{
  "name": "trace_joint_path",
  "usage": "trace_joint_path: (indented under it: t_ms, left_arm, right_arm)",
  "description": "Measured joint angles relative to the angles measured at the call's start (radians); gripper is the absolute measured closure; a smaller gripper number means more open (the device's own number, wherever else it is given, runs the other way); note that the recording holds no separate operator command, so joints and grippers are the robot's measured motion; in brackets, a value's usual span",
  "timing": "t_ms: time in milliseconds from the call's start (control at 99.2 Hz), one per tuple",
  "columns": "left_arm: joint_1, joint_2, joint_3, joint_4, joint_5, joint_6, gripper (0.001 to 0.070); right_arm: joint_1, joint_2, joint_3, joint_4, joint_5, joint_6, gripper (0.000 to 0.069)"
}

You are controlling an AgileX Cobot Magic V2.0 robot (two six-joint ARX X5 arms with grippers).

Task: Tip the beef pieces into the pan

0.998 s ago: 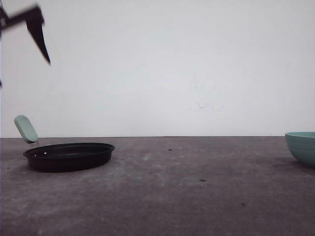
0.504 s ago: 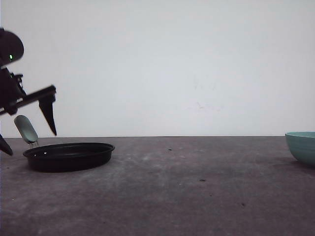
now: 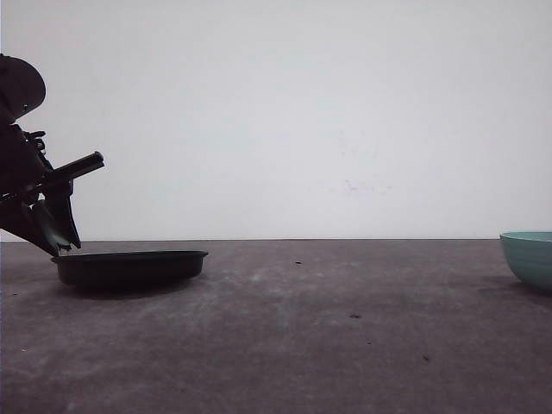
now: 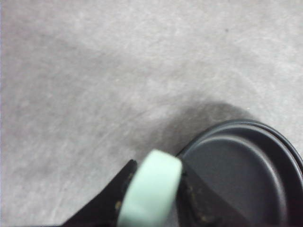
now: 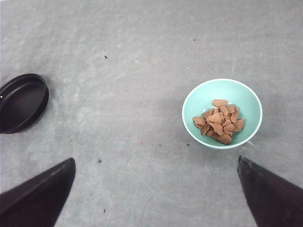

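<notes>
Left claw (image 4: 154, 201) at the pan (image 4: 241, 175) handle (image 4: 150, 191)

The pale mint handle sits between two dark fingers (image 4: 106, 203), seemingly gripped, though blur leaves contact uncertain; the black pan rests on the grey worktop (image 4: 94, 80), casting a shadow.

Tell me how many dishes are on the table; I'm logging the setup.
2: the black pan at the robot's left, its handle between the left hand's fingers, and the teal bowl holding the beef pieces at its right.

plain white wall (image 3: 328, 112), grey mottled tabletop (image 3: 345, 336)
</notes>
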Motion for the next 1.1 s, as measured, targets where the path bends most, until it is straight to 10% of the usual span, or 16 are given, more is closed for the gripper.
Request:
trace_joint_path:
  t_ms: [555,1099]
  left_arm:
    - [0.001,-0.225,-0.003,-0.010,0.029,-0.042,0.0645]
    - [-0.115,-0.451,-0.003,-0.235,0.106,-0.056,0.0645]
  right_arm:
    - [-0.087,0.048,0.000,0.110,0.185,-0.025,0.0008]
    - [-0.228,0.610,0.002,0.168,0.134,-0.017,0.0151]
